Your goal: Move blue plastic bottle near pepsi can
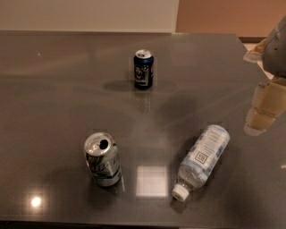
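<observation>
The blue plastic bottle (204,159) lies on its side on the dark grey table (53,98), right of centre, with its white cap pointing toward the near edge. The pepsi can (143,69) stands upright toward the far middle of the table, well apart from the bottle. My gripper (267,96) hangs at the right edge of the view, above the table, up and to the right of the bottle and not touching it. It holds nothing that I can see.
A silver-and-green can (103,159), its top opened, stands at the near left. The table's far edge meets a pale wall (89,13). The table's right corner is cut at an angle behind the gripper.
</observation>
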`<state>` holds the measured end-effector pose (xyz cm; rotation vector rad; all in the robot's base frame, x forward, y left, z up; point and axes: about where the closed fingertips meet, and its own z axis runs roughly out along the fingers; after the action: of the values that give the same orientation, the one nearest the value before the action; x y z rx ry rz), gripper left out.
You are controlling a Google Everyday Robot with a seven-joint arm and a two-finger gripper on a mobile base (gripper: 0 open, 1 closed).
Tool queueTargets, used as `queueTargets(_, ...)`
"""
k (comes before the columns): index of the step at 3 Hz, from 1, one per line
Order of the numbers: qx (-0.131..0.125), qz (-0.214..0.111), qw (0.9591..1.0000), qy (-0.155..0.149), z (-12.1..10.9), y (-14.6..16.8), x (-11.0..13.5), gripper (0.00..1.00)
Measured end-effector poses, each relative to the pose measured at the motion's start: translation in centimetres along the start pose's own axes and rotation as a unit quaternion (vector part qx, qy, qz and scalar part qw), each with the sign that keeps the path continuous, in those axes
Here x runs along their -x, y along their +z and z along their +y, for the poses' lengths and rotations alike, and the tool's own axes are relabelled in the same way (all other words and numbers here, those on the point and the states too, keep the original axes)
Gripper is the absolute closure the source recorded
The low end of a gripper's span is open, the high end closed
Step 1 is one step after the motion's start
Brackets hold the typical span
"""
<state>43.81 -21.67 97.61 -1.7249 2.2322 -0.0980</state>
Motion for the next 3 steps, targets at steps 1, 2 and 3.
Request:
queueTargets(1,0.0,0.0,1.0,0.0,0.0,0.0,0.0,0.0)
queueTargets(2,0.018,-0.006,0.9998,-0.011,0.03,0.1,0.29,0.0)
queueTargets(3,0.04,-0.011,0.9987,-0.03,0.15,0.82,0.86,0.0)
